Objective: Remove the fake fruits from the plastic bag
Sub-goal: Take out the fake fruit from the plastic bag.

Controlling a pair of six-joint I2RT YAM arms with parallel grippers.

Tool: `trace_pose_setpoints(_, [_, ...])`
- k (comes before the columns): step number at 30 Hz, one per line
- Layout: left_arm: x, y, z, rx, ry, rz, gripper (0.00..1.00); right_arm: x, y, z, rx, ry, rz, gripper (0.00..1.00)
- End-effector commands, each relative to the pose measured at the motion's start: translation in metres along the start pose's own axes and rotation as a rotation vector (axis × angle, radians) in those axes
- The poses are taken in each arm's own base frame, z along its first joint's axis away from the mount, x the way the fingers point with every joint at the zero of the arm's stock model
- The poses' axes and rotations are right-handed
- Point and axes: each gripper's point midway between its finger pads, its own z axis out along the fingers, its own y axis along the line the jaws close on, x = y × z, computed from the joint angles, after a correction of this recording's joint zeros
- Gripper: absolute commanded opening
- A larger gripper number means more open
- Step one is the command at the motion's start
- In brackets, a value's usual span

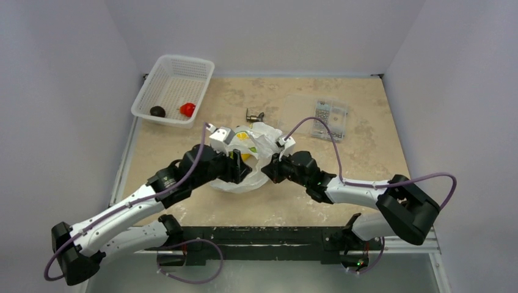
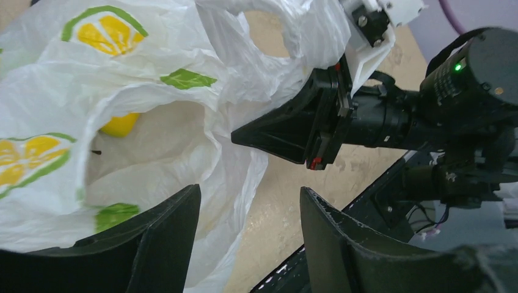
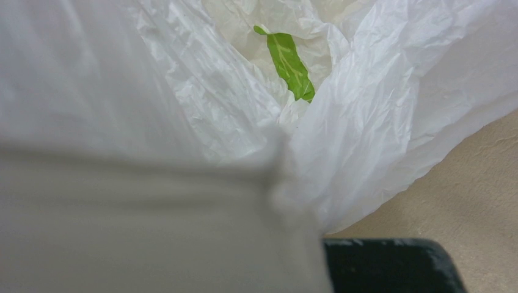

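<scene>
as left pincer (image 2: 249, 241) gapes, yellow fruit (image 2: 120, 124) beyond, inside bag (image 2: 201, 36)

Three fruits show: one yellow fruit (image 2: 120, 124) in the one bag (image 1: 266, 137), one brown fruit (image 1: 157, 111) and one red fruit (image 1: 188, 109) in the one far-left-corner basket (image 1: 177, 79); one box (image 1: 330, 119), one small metal object (image 1: 254, 115).

Table (image 1: 366, 165): beige, mottled surface, bounded by pale grey walls on three sides. White mesh basket (image 1: 183, 70): far left corner, upright, hard against the left edge. Clear flat box of small parts (image 1: 330, 119): far right of centre, lying flat. Small dark metal object (image 1: 254, 115): between basket and box, type not determinable. Black rail (image 1: 262, 239): along the near edge
</scene>
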Motion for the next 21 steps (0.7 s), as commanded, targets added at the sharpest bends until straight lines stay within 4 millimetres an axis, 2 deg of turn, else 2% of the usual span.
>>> trace_pose_setpoints(1, [-0.005,-0.005,0.017,-0.039,-0.010,0.192,0.56,-0.029,0.020,-0.010,-0.097,-0.118,0.006,0.00])
trace_pose_setpoints(3, [0.000,-0.004,0.028,-0.047,0.004,0.224,0.47,-0.031,0.021,-0.012,-0.100,-0.132,0.005,0.00])
trace_pose_setpoints(7, [0.009,-0.001,0.049,-0.080,0.054,0.273,0.37,-0.032,0.021,-0.013,-0.099,-0.134,-0.001,0.00])
trace_pose_setpoints(9, [0.011,-0.001,0.058,-0.089,0.067,0.291,0.34,-0.030,0.021,-0.013,-0.100,-0.132,-0.002,0.00])
trace_pose_setpoints(13, [0.010,0.014,0.073,-0.182,0.075,0.321,0.31,-0.031,0.020,-0.013,-0.099,-0.134,-0.001,0.00])
trace_pose_setpoints(16, [0.012,0.024,0.083,-0.225,0.076,0.356,0.25,-0.030,0.020,-0.013,-0.097,-0.128,-0.002,0.00])
trace_pose_setpoints(18, [0.011,0.032,0.088,-0.270,0.062,0.365,0.14,-0.029,0.020,-0.013,-0.099,-0.125,0.003,0.00])
trace_pose_setpoints(21, [0.007,0.039,0.096,-0.299,0.040,0.358,0.13,-0.029,0.021,-0.013,-0.101,-0.125,0.002,0.00])
